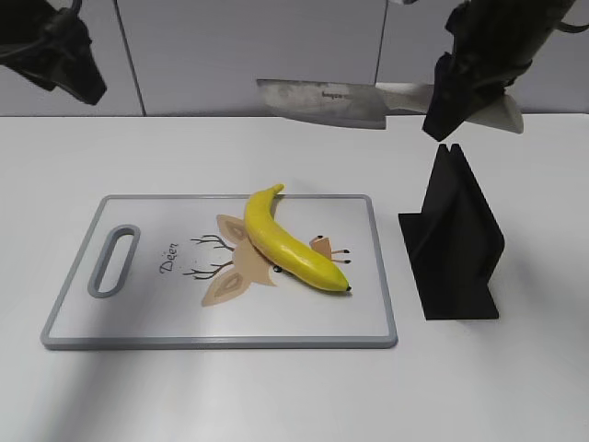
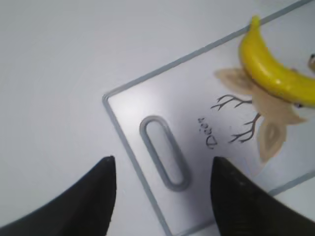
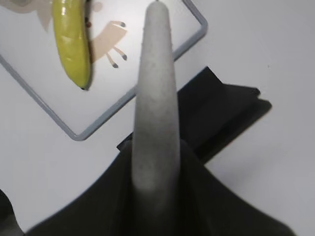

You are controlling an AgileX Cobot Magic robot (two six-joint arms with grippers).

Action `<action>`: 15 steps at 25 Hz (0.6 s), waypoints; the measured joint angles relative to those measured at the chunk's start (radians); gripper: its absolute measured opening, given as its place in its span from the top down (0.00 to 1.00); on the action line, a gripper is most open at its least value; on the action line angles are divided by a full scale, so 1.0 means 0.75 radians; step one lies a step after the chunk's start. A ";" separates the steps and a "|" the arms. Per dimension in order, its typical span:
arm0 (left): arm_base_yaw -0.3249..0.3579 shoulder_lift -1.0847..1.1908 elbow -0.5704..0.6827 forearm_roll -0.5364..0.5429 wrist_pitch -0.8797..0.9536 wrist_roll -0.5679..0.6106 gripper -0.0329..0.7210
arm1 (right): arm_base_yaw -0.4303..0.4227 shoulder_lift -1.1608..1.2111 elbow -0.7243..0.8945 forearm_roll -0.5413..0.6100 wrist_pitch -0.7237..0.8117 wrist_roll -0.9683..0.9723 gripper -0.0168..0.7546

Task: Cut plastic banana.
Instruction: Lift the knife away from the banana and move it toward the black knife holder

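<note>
Banana (image 1: 287, 241): lying whole and uncut on the board (image 1: 166, 318), crossing the deer print (image 1: 241, 269) on a diagonal. Its stem end is pointing toward 12 o'clock in the exterior view, and its dark tip is pointing toward 4 o'clock, near the board's right edge.

Board: sitting flat on the white table (image 1: 515, 387), long side running left to right, with its handle slot (image 1: 113, 261) at the 9 o'clock end. The word "Deer" is showing between slot and print.

Knife (image 1: 322, 101): hanging in the air above the table beyond the board's far edge, at about 12 o'clock from the banana and well apart from it. The blade is lying level, pointing toward 9 o'clock in the exterior view. Its pale handle (image 3: 156, 108) is running up the middle of the right wrist view.

Right gripper (image 1: 460, 97): clamping the knife handle, jaws closed against both sides of it, high over the black stand (image 1: 453, 244).

Stand: sitting on the table just beside the board's right edge, at 3 o'clock from the banana.

Left gripper (image 2: 160, 196): hovering over the slot end of the board, jaws standing apart, holding nothing. In the exterior view it is showing at the 10 o'clock corner.
</note>
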 joint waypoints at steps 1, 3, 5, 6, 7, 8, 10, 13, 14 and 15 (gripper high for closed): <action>0.011 0.000 0.000 0.027 0.035 -0.038 0.18 | 0.000 -0.011 0.000 -0.032 0.007 0.075 0.75; 0.025 0.000 0.000 0.095 0.105 -0.124 0.19 | 0.000 -0.038 0.000 -0.091 0.019 0.235 0.75; 0.033 0.000 0.000 0.148 0.175 -0.182 0.21 | 0.000 -0.074 0.000 -0.146 0.022 0.372 0.75; 0.034 0.000 0.000 0.175 0.204 -0.210 0.22 | 0.000 -0.090 0.000 -0.173 0.024 0.415 0.75; 0.036 0.000 0.000 0.197 0.216 -0.233 0.24 | 0.000 -0.110 0.000 -0.190 0.028 0.446 0.75; 0.036 0.000 0.000 0.220 0.223 -0.252 0.25 | 0.000 -0.131 0.000 -0.210 0.031 0.477 0.75; 0.036 -0.007 0.002 0.252 0.226 -0.298 0.26 | 0.000 -0.169 0.000 -0.234 0.036 0.528 0.75; 0.036 -0.067 0.044 0.271 0.225 -0.346 0.26 | 0.000 -0.223 0.000 -0.246 0.040 0.617 0.75; 0.036 -0.103 0.078 0.272 0.225 -0.363 0.26 | 0.000 -0.242 0.010 -0.246 0.040 0.643 0.75; 0.036 -0.139 0.124 0.275 0.225 -0.377 0.26 | 0.000 -0.261 0.025 -0.246 0.040 0.674 0.75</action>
